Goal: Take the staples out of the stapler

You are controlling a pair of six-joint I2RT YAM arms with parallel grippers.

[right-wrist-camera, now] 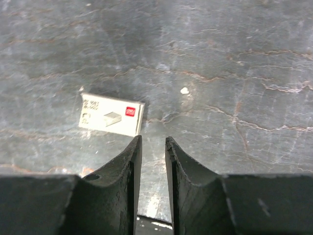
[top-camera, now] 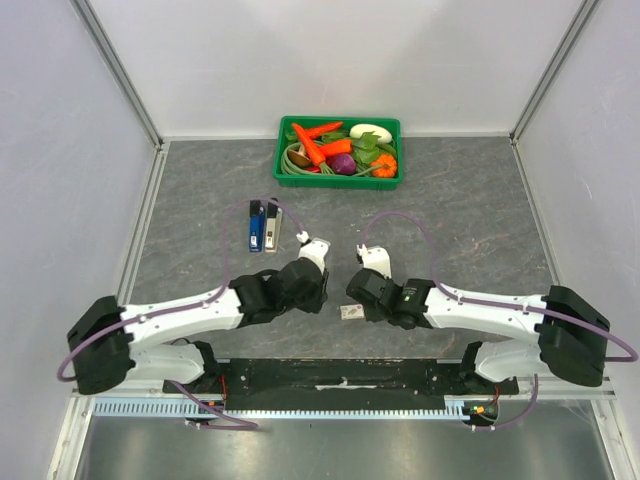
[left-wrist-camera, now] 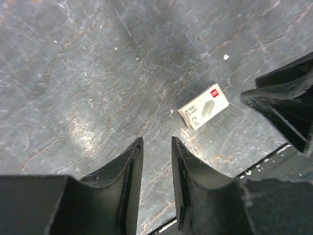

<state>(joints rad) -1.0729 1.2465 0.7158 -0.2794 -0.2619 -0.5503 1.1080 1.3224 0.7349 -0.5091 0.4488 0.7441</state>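
The stapler (top-camera: 264,226) lies on the grey table left of centre, a blue-and-black body with a second, grey-and-black stapler alongside it; it shows only in the top view. A small white staple box (top-camera: 350,312) lies between the two grippers and also shows in the left wrist view (left-wrist-camera: 203,107) and the right wrist view (right-wrist-camera: 112,114). My left gripper (top-camera: 312,296) hangs over bare table left of the box, jaws a narrow gap apart and empty (left-wrist-camera: 156,141). My right gripper (top-camera: 362,296) hangs just right of the box, jaws a narrow gap apart and empty (right-wrist-camera: 153,139).
A green tray (top-camera: 338,179) of toy vegetables stands at the back centre. White walls close in the table on three sides. A black rail (top-camera: 340,375) runs along the near edge by the arm bases. The right arm's black body shows in the left wrist view (left-wrist-camera: 288,107).
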